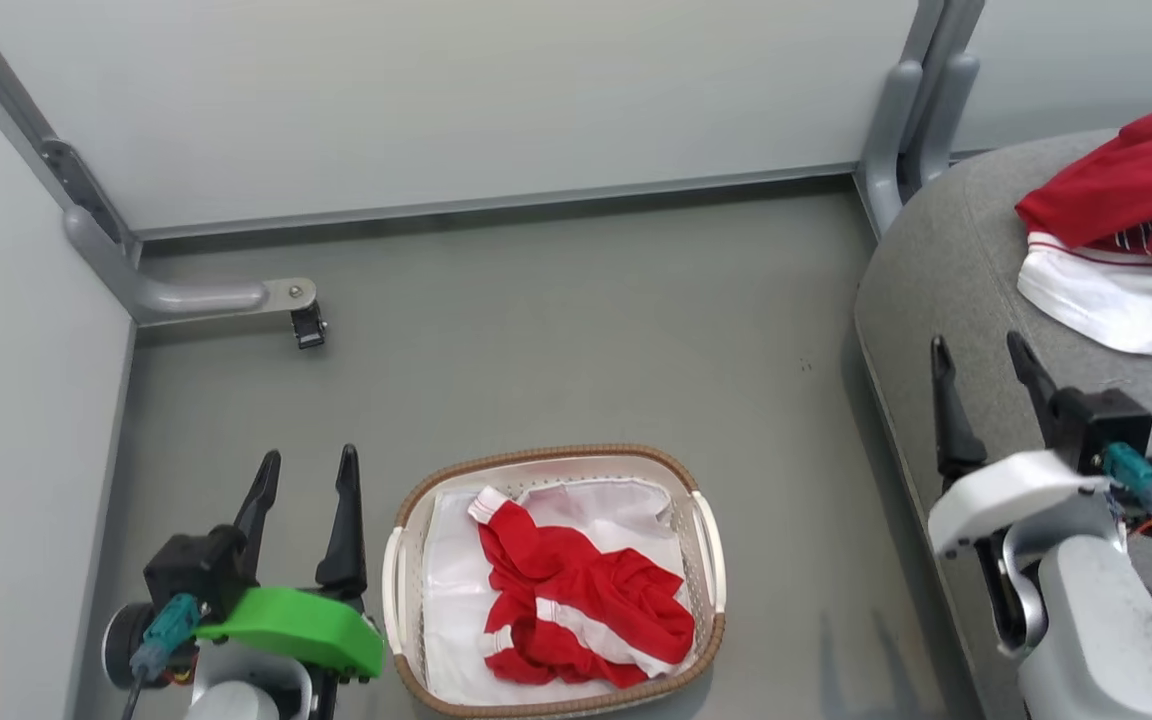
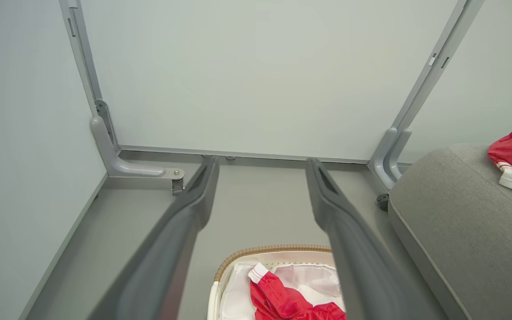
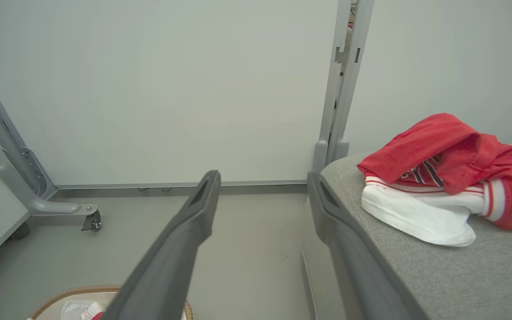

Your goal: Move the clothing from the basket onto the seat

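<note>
Clothing point(image 1: 576, 610): one red piece crumpled in basket point(image 1: 556, 455), second piece point(image 1: 1126, 200) on seat point(image 1: 936, 290) cut off by frame edge; left gripper point(image 1: 309, 455) and right gripper point(image 1: 977, 342) both spread wide, empty.

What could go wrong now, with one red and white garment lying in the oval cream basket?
1. The red and white soft garment lies directly on the white cloth liner; a deep pinch may catch both and pull up the liner or the oval cream plastic basket.
2. The grey floor separates the basket from the large grey fabric seat; a weak hold could drop the garment there.
</note>
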